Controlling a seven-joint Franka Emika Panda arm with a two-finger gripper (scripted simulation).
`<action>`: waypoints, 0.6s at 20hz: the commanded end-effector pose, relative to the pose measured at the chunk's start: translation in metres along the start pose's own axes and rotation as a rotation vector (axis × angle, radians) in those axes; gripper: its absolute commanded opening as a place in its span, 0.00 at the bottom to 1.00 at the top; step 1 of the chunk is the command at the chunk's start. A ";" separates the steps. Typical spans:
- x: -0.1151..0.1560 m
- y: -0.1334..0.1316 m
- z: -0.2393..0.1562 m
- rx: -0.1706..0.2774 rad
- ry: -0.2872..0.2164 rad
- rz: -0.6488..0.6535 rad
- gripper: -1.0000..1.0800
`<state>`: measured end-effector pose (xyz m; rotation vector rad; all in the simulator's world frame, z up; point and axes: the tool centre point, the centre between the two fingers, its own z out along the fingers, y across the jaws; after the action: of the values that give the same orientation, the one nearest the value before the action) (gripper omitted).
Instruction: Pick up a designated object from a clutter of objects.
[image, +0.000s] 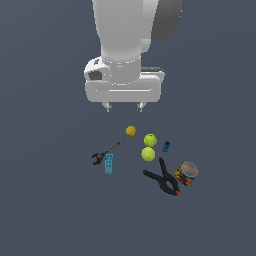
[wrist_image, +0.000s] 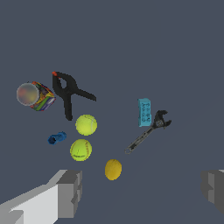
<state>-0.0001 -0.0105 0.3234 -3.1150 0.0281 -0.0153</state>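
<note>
On the floor below the arm, nothing is lifted yet: by my read the pick has not begun, and approach, descent, grasp and lift all remain.

Left to right in the exterior view: wrench (image: 106, 152), cyan block (image: 108, 163), orange ball (image: 130, 131), two tennis balls, one (image: 150, 140) just above the other (image: 148, 154) and almost touching, black clamp (image: 163, 178), blue cylinder (image: 166, 146), colourful can (image: 186, 173). Which tennis ball is the target I cannot tell; both lie mid-clutter, between orange ball and clamp.

Gripper (image: 123, 106) hangs above the clutter, well clear. Fingers (wrist_image: 70, 192) stand wide apart in the wrist view, holding and touching nothing.
</note>
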 end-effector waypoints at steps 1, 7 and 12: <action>0.000 0.000 0.000 0.000 0.000 0.000 0.96; 0.003 0.014 -0.011 -0.004 0.032 0.015 0.96; 0.005 0.022 -0.017 -0.006 0.051 0.025 0.96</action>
<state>0.0037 -0.0321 0.3394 -3.1193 0.0668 -0.0896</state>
